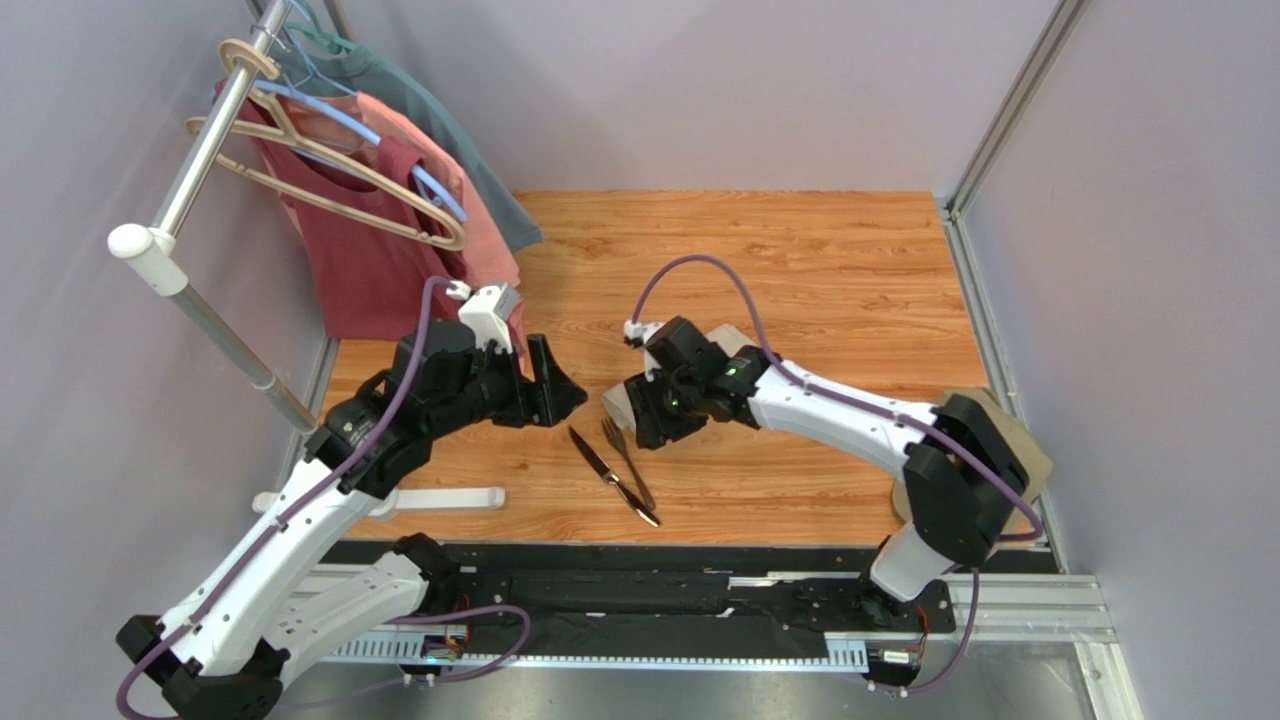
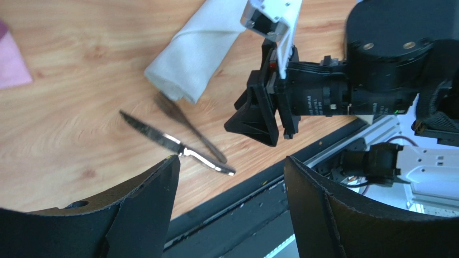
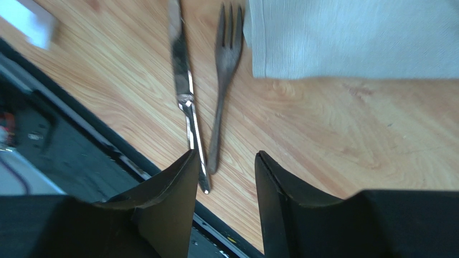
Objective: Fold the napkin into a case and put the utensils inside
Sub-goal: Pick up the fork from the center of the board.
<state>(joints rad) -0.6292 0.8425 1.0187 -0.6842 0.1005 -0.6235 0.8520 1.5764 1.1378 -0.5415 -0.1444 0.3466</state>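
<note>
Jaws apart; fork point(image 3: 221, 91) between knife point(image 3: 186, 97), napkin point(image 3: 350, 37)

Left hand point(image 2: 231, 160), right hand point(image 3: 223, 157) open

Cloth napkin point(image 3: 350, 37) (matt weave); glossy metal knife point(image 3: 183, 80); wood table point(image 3: 350, 123).

A wooden table point(image 1: 842, 270) lay before me. At my far left, a metal rack point(image 1: 196, 158) held a red shirt point(image 1: 361, 263), a pink shirt point(image 1: 466, 203) and a green shirt point(image 1: 458, 132) on hangers point(image 1: 349, 192). A white bar point(image 1: 436, 498) lay near the table's near left corner. A tan cap point(image 1: 1031, 450) sat at the near right.
</note>
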